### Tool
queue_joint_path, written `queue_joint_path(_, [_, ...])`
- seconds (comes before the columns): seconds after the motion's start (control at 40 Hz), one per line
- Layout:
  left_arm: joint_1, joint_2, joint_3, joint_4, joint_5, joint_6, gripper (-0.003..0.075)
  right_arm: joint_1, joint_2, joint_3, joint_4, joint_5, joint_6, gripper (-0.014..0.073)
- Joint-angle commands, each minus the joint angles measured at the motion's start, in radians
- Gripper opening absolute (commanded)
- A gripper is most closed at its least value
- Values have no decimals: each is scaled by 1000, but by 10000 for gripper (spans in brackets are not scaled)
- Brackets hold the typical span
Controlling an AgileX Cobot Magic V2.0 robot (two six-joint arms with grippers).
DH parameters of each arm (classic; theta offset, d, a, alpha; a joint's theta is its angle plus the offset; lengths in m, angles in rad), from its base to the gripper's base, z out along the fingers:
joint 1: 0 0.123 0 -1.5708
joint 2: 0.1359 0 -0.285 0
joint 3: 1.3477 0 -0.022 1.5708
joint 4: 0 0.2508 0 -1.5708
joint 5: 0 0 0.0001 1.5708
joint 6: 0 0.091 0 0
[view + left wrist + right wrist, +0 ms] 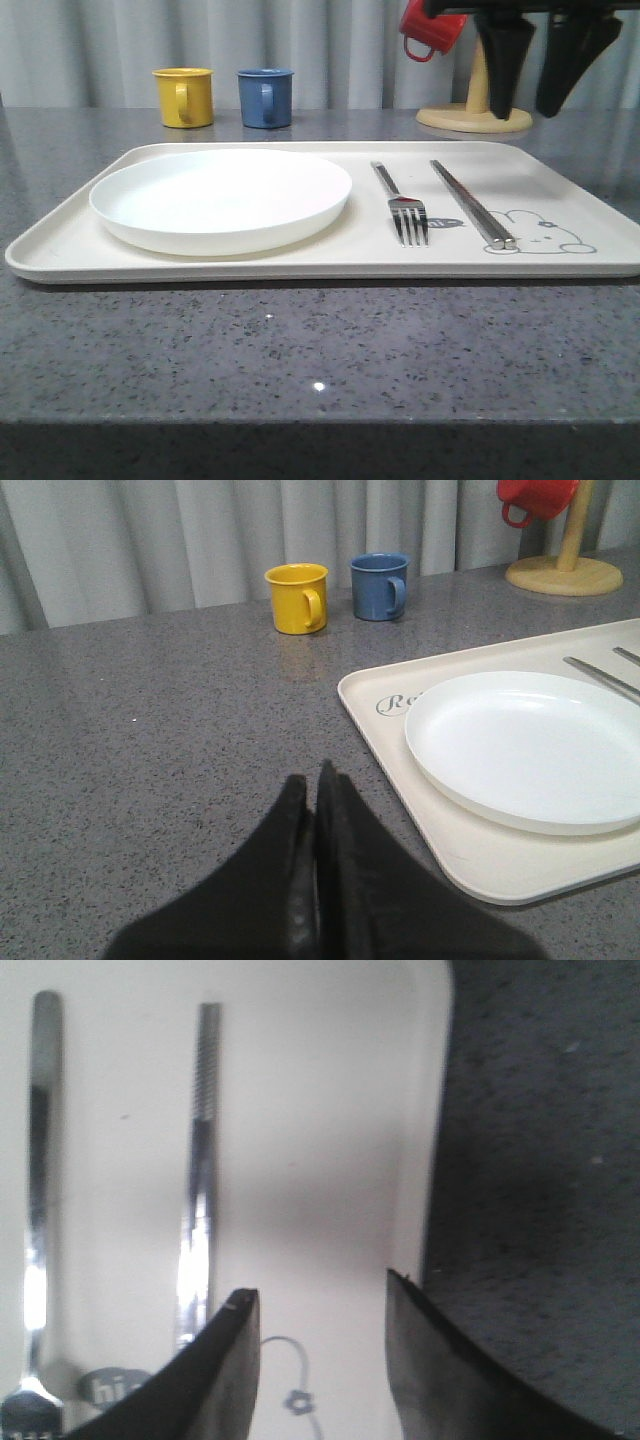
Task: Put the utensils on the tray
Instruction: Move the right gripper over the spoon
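Observation:
On the cream tray (300, 262) lie a white plate (220, 197) at the left, a silver fork (402, 205) and a pair of metal chopsticks (472, 203) to its right, near the rabbit drawing. Low over the tray's right side hangs my right gripper (523, 112), open, nothing between its fingers. In the right wrist view the right gripper (320, 1290) hovers over the tray (320, 1110), beside the chopsticks (200, 1190) and the fork (35, 1210). My left gripper (318, 780) is shut and empty, over the grey counter, left of the tray (480, 855) and the plate (530, 745).
A yellow mug (184, 97) and a blue mug (265, 97) stand behind the tray. A red mug (432, 30) hangs on a wooden stand (475, 118) at the back right, close to my right gripper. Speckled grey counter (320, 350) lies in front of the tray.

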Motion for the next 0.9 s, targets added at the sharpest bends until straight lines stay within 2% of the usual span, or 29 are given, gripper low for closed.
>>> queue_joint_path(0.0, [1, 11, -28, -11, -81, -5, -18, -82, -90, -3, -34, 112, -76, 332])
queue_joint_path(0.275, [1, 11, -28, -11, -81, -5, -18, -413, -151, 85, -26, 105, -284, 335])
queue_joint_path(0.4, [1, 11, -28, -11, -81, -5, -18, -529, -131, 96, 34, 49, -326, 435])
queue_joint_path(0.475, [1, 11, -28, -11, -81, -5, -18, -567, -114, 96, 63, 26, -337, 478])
queue_joint_path(0.699, [1, 11, -28, -11, -81, -5, -18, -583, -56, 96, 52, -64, -403, 463])
queue_joint_path(0.874, [1, 11, -28, -11, -81, -5, -18, -579, -8, 96, 43, -75, -413, 463])
